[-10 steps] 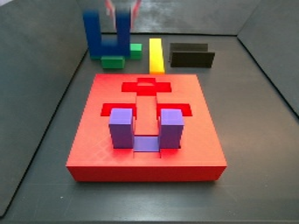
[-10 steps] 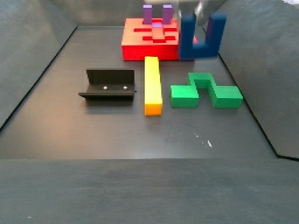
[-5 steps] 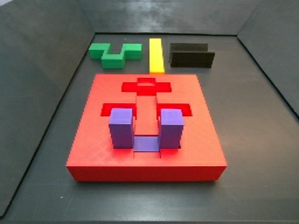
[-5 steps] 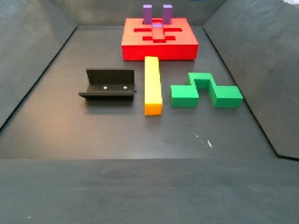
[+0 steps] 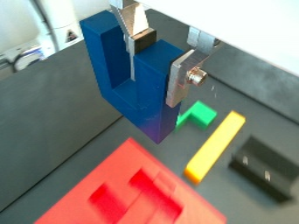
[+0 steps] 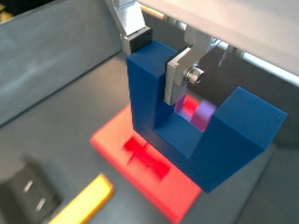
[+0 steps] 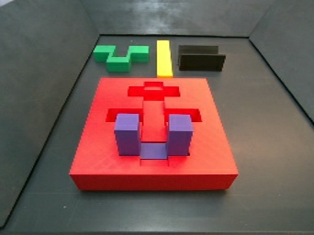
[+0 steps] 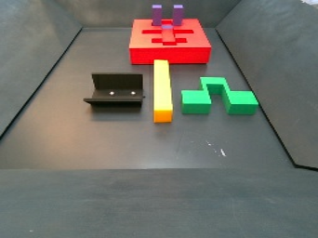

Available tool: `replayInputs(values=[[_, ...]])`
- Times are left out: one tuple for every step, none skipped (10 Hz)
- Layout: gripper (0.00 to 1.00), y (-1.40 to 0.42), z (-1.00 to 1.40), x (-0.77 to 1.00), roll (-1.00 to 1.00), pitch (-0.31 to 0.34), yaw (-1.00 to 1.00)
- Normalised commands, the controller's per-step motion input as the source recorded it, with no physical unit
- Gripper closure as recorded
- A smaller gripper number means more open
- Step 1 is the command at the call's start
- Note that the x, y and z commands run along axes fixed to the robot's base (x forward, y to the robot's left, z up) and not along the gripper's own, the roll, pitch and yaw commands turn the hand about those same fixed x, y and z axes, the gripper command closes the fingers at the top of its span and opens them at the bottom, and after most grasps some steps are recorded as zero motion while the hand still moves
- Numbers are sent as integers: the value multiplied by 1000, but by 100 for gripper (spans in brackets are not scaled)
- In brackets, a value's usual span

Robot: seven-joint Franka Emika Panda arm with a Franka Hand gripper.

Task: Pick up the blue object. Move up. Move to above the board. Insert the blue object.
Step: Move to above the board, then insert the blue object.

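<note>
Looking through both wrist views, I've got the gripper (image 5: pixel 156 54) clamped on one prong of the blue object (image 5: pixel 131 74), hanging in the air above the board (image 5: pixel 135 194). Neither side view catches the arm at all. Down on the floor in a side view, the purple block (image 7: pixel 153 134) sits in the board's (image 7: pixel 153 133) near end, and the green block (image 7: pixel 120 56) lies at about 11 o'clock from it, the yellow bar (image 7: pixel 163 57) at 12, the fixture (image 7: pixel 203 59) at 1.
</note>
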Motion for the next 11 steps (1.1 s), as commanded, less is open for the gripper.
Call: replayInputs(values=[[100, -862, 212, 407, 59, 174, -29], [100, -339, 87, 208, 62, 149, -11], [100, -178, 59, 110, 28, 88, -4], [100, 0, 0, 17, 0, 0, 0], [100, 11, -369, 254, -19, -64, -89], [100, 140, -697, 594, 31, -81, -134], [100, 231, -811, 714, 61, -89, -63], [100, 266, -834, 783, 79, -84, -9], [100, 269, -846, 709, 67, -83, 0], [100, 109, -869, 571, 50, -106, 51], [100, 0, -871, 454, 60, -123, 26]])
